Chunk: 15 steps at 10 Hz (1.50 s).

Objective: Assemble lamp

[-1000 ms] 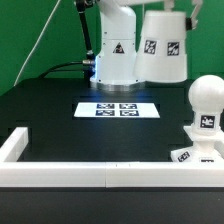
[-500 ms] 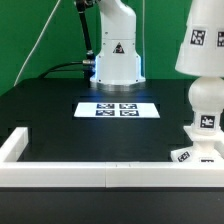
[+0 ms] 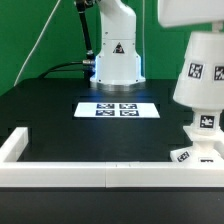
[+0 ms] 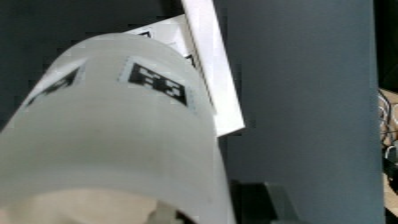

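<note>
We cannot make out the jaws themselves in either view: about the left half of the wrist view is filled by the matte white truncated-cone plastic shade [image 4: 116, 140], so we cannot tell how far they are parted, though the shade hangs off the table beneath the white arm [image 3: 188, 12] at the top of the exterior view and so seems to be carried. In the exterior view the shade [image 3: 200, 68] sits directly over the white bulb part [image 3: 205, 122], covering its head so that only the tagged lower section shows below the rim. That part stands on the flat blocky white base [image 3: 197, 155], near the long white rail border [image 3: 95, 175], on the exterior view's right. Further back on the black table [image 3: 60, 100] lies the marker board [image 3: 118, 110], in front of the arm's white pedestal [image 3: 117, 55].
</note>
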Motion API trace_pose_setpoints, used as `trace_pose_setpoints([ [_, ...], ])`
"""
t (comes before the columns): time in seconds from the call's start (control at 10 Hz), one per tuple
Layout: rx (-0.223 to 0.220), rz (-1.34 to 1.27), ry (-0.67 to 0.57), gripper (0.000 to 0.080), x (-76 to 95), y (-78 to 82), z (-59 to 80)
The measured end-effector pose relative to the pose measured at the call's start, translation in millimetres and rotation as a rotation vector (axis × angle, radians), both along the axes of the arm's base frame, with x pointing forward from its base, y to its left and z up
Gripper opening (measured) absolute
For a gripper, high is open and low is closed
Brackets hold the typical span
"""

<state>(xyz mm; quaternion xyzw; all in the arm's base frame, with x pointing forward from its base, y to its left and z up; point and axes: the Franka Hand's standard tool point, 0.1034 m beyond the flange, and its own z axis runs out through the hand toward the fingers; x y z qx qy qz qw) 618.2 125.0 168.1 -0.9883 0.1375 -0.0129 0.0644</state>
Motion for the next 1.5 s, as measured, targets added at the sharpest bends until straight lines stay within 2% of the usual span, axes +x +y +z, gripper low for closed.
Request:
trace_pose_setpoints([
  [0.5,-0.007,0.009,0.003,0.0044,-3.9,4.1,-21.4],
  [0.8,-0.008,0.008,-0.031,0.0044,-3.6,4.6,-21.9],
  [1.0,-0.010,0.030,-0.023,0.0045,-4.0,-1.0,-21.3],
  [1.1,-0.010,0.044,0.004,0.0234,-6.8,-6.3,-18.1],
  [1.3,-0.016,0.062,0.051,0.0508,-10.0,-8.4,-12.8],
  [1.4,-0.033,0.084,0.072,0.0508,-11.1,-8.0,-9.0],
  [1.5,-0.051,0.107,0.087,0.0647,-12.5,-5.2,-6.5],
])
